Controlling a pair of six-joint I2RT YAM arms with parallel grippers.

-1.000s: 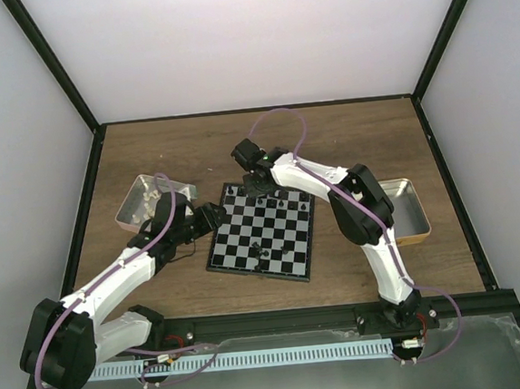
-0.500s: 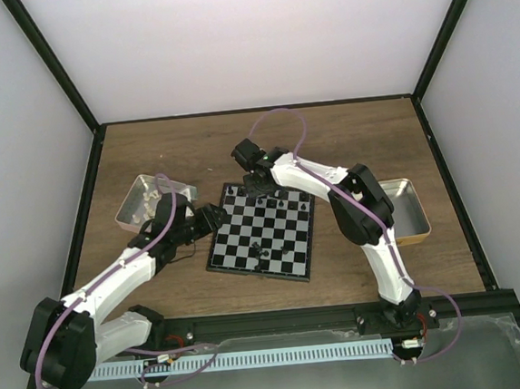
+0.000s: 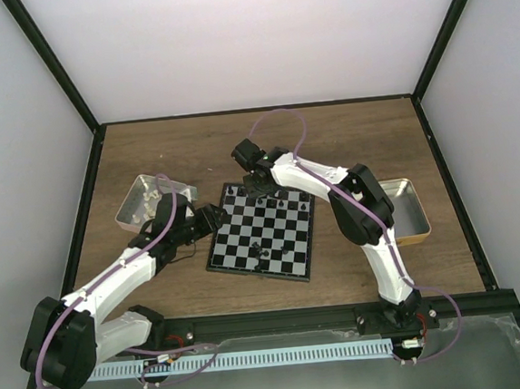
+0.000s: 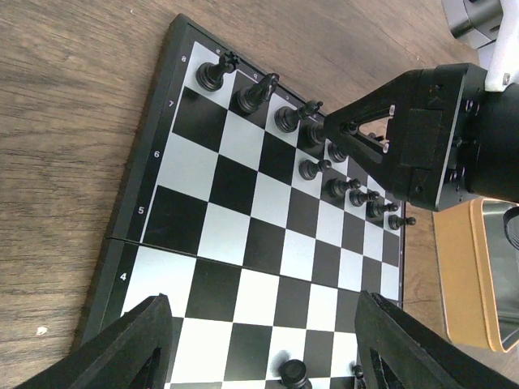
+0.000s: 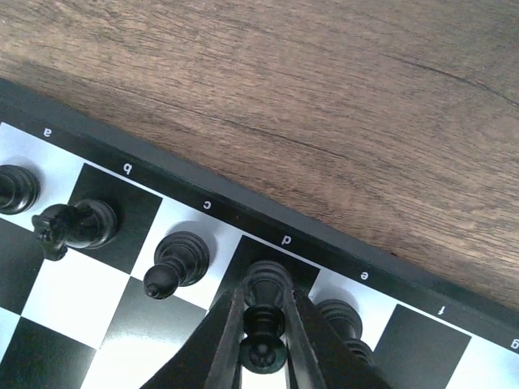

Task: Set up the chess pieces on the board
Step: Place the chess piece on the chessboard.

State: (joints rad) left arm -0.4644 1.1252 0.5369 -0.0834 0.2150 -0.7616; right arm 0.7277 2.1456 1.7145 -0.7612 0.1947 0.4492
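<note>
The board [image 3: 247, 250] lies mid-table, with black chess pieces [image 3: 284, 203] along its far rows and about four loose ones [image 3: 257, 248] nearer its front. My right gripper [image 5: 268, 296] is at the far edge, shut on a black piece [image 5: 269, 275] that stands on the dark d square. Beside it stand a bishop [image 5: 177, 261], a knight [image 5: 77, 225], a rook [image 5: 15, 188] and another piece [image 5: 340, 318]. My left gripper [image 4: 259, 340] hovers open over the board's [image 4: 243, 235] left side, with one loose piece [image 4: 293, 373] on the board below it. The right gripper [image 3: 258, 187] shows from above.
A pinkish tin [image 3: 146, 197] with cream pieces sits left of the board, behind my left arm. A tan-rimmed tin [image 3: 405, 207] sits to the right, partly behind the right arm. Black frame posts and white walls enclose the table.
</note>
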